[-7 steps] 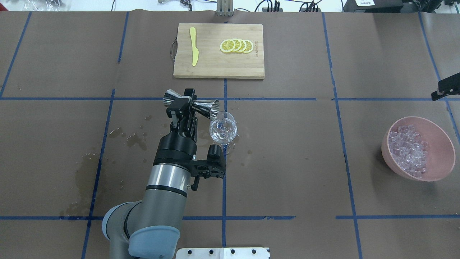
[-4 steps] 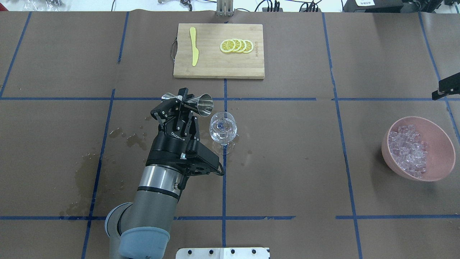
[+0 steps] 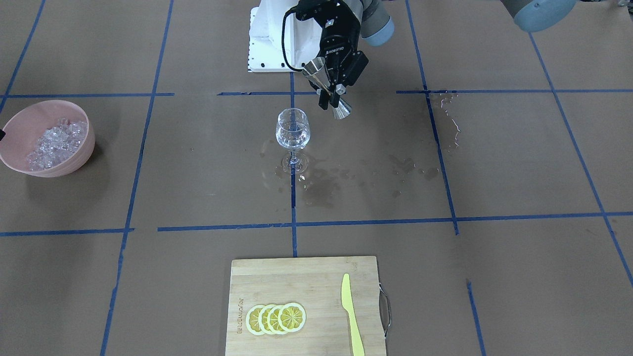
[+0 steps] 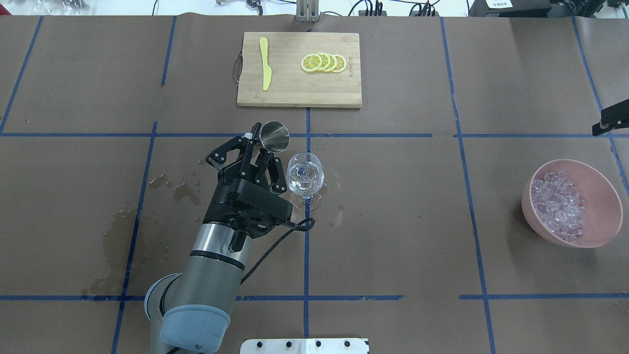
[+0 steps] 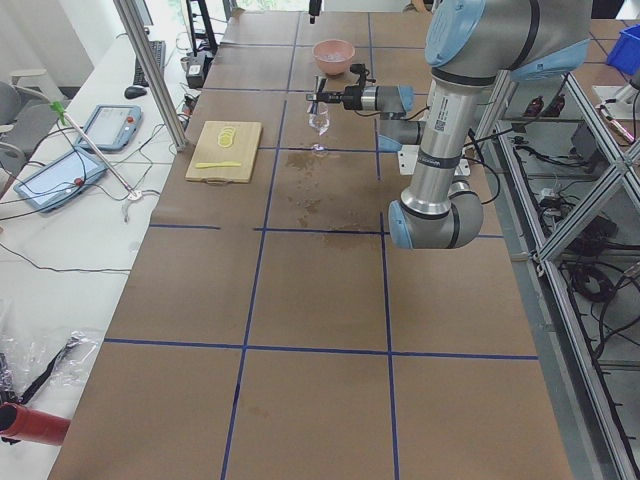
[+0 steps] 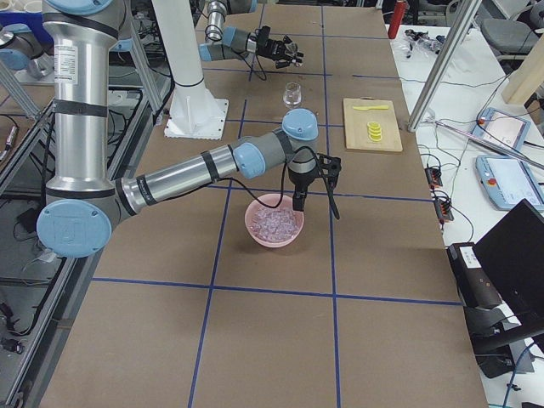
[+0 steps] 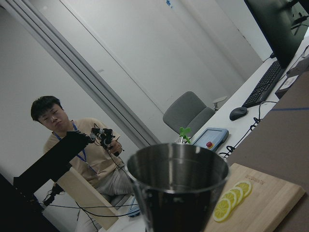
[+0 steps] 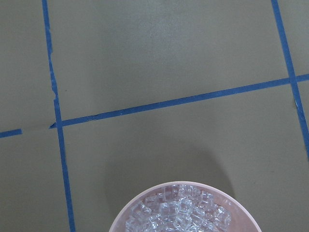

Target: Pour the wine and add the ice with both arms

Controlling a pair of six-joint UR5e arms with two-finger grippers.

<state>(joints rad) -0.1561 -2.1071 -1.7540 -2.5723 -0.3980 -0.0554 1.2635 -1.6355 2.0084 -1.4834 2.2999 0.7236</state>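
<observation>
My left gripper (image 4: 259,147) is shut on the waist of a steel jigger (image 4: 274,136), which is held just left of and beyond the stemmed glass (image 4: 305,177), its mouth turned up. In the left wrist view the jigger (image 7: 178,193) fills the foreground. The glass (image 3: 293,131) stands upright with a little clear wine (image 3: 293,139) in its bowl. The ice (image 4: 560,206) lies heaped in a pink bowl (image 4: 607,196) at the far right. My right gripper (image 6: 310,183) hangs over that bowl; it is open. The right wrist view looks down on the ice (image 8: 178,212).
A bamboo cutting board (image 4: 295,91) with lemon slices (image 4: 323,63) and a yellow knife (image 4: 265,64) lies at the far side. Wet patches (image 3: 321,188) darken the brown paper around the glass and to my left. A person (image 7: 72,145) sits beyond the table.
The left gripper has turned the jigger from lying tipped over the glass rim back to mouth-up. The glass and bowl have not moved.
</observation>
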